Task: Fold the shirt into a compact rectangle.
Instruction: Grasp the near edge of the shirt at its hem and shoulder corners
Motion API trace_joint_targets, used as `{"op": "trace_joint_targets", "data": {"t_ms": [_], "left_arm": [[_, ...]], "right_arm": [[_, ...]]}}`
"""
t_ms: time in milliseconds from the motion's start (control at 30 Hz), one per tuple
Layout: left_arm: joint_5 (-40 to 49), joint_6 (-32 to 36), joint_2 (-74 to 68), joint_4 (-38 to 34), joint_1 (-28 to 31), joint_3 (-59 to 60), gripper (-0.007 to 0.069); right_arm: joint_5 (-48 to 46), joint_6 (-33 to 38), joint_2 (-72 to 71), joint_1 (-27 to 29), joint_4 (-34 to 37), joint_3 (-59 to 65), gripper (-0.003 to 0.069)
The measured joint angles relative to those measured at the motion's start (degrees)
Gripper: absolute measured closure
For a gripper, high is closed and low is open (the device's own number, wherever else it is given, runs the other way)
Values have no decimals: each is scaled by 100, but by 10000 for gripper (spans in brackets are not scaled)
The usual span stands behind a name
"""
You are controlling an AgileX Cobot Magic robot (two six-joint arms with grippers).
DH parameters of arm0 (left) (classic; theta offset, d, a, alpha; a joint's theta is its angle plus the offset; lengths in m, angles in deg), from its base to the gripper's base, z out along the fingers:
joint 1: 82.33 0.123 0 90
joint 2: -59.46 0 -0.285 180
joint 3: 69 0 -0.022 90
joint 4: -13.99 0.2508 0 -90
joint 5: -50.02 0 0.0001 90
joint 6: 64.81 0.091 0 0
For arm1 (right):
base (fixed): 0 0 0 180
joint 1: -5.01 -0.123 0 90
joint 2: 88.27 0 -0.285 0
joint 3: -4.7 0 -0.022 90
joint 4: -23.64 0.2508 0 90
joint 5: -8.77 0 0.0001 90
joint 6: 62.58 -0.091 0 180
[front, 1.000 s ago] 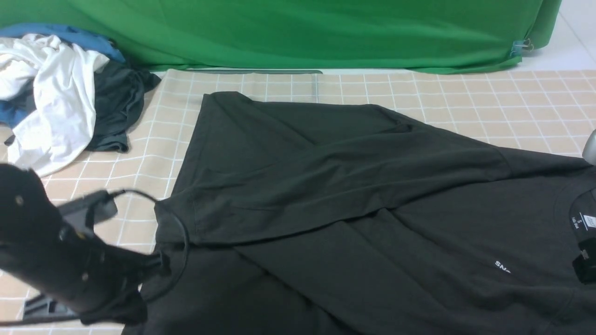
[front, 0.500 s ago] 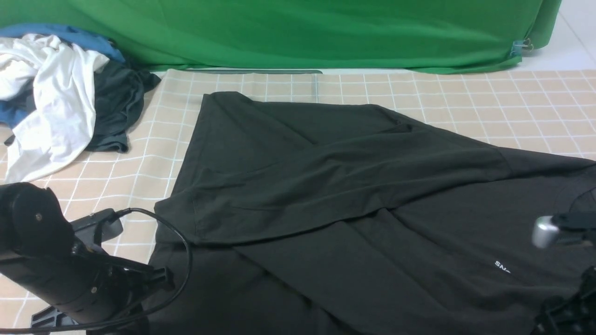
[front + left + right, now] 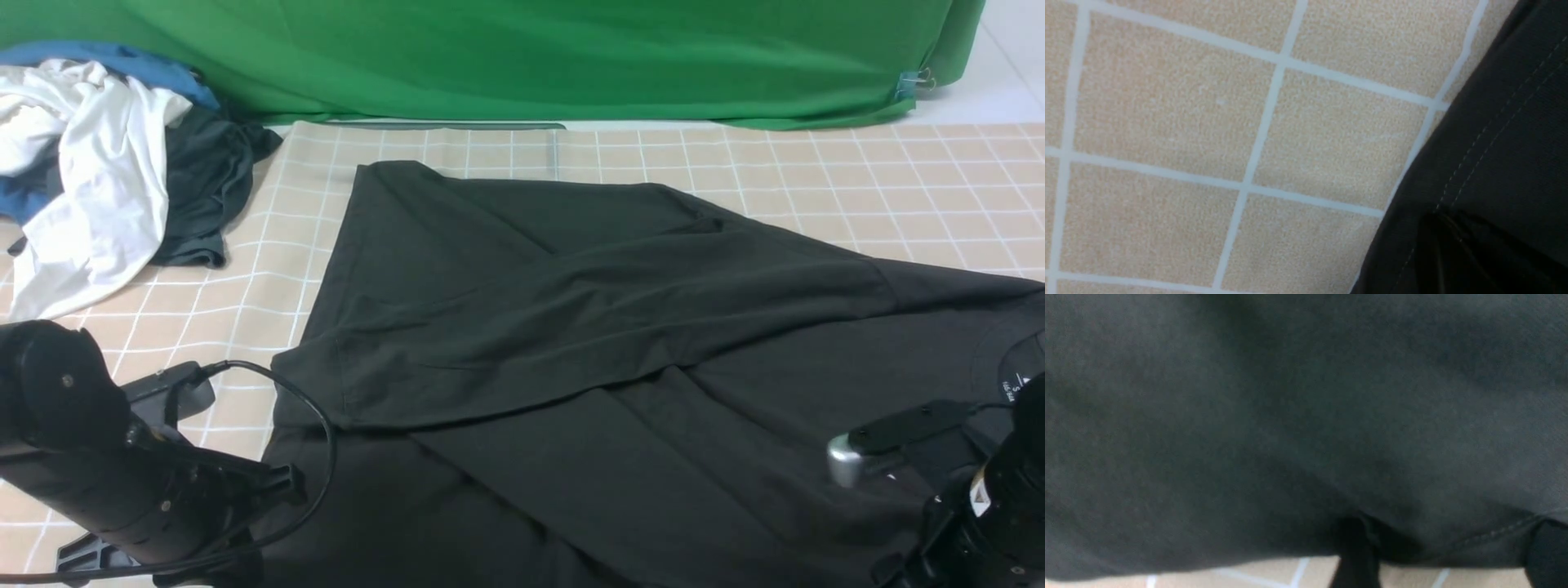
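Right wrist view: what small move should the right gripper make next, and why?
Probably close the right gripper on the near edge of the black T-shirt. Its fingers stand apart with the stitched edge between them, while the left gripper is shut at the hem, seemingly pinching it; both arms could then lift for the next fold.

The shirt (image 3: 571, 327) lies on the mat (image 3: 898, 180); clothes pile (image 3: 98, 163) behind, far left
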Motion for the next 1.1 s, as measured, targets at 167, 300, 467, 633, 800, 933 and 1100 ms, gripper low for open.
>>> {"op": "trace_joint_targets", "data": {"t_ms": [167, 300, 467, 633, 800, 933, 1100], "left_arm": [[0, 11, 0, -3, 0, 0, 612], [5, 11, 0, -3, 0, 0, 612], [22, 11, 0, 2, 0, 0, 612], [28, 11, 0, 33, 0, 0, 612], [114, 11, 0, 116, 0, 0, 612], [145, 11, 0, 110, 0, 0, 612], [584, 11, 201, 40, 0, -105, 612]], "right_arm": [[90, -55, 13, -57, -22, -18, 537], [-55, -55, -102, -57, -71, -49, 582], [-679, -49, -603, -57, -319, -178, 582], [-1055, 97, -1034, -57, -377, -204, 568], [-1562, 412, -1088, -57, -389, -207, 537], [-1636, 439, -1088, -57, -394, -207, 508], [-1636, 407, -1088, -57, -394, -207, 431]]}}
